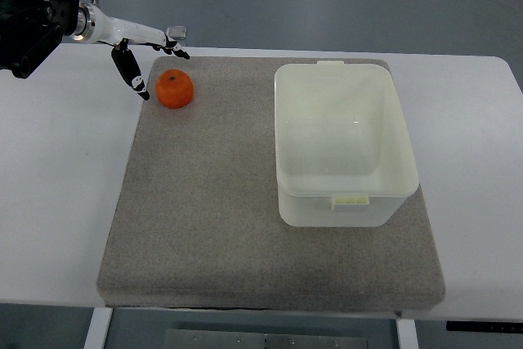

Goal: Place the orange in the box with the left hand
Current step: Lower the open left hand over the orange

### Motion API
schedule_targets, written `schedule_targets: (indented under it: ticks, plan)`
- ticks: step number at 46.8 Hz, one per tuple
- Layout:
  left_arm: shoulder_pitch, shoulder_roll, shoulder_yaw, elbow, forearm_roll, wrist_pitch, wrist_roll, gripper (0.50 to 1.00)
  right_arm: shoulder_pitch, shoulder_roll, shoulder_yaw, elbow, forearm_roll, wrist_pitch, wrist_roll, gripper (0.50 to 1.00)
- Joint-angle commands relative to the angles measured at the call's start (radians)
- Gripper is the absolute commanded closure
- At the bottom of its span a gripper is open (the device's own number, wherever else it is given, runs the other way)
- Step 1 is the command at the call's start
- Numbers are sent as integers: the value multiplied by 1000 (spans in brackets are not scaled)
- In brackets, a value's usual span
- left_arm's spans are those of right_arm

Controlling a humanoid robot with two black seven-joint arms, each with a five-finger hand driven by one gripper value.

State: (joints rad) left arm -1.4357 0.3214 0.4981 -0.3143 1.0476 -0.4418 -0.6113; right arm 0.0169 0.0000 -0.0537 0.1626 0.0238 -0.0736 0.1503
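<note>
An orange (174,89) sits on the grey mat (212,202) near its far left corner. My left hand (155,63) comes in from the upper left and hovers just left of and behind the orange, fingers spread around it without touching. The thumb points down at the orange's left side. A white open box (343,143) stands empty on the right half of the mat.
The mat lies on a white table (57,185). A small clear object (176,34) sits at the table's far edge behind the hand. My right arm is out of view.
</note>
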Motion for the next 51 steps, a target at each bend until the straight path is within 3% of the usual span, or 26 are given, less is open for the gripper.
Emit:
schedule_targets:
  ticks: [1,8,19,29,37,51]
  plan:
    - [-2,-2,2,-2,0,5,0,510,0,0,0,0,-1,0,0,574]
    - [12,-5,2,-2,0,14,0,510,0,0,0,2,-1,0,0,574]
    - [60,-39,5,12,5,94,0,510,0,0,0,0,1,0,0,574]
    - [84,-58,0,26,-7,107,0,510,0,0,0,0,-1,0,0,574]
    - [113,-74,-1,63,-12,181,0,510,0,0,0,0,1,0,0,574]
    - [136,-76,-6,66,-29,210,0,510,0,0,0,0,-1,0,0,574]
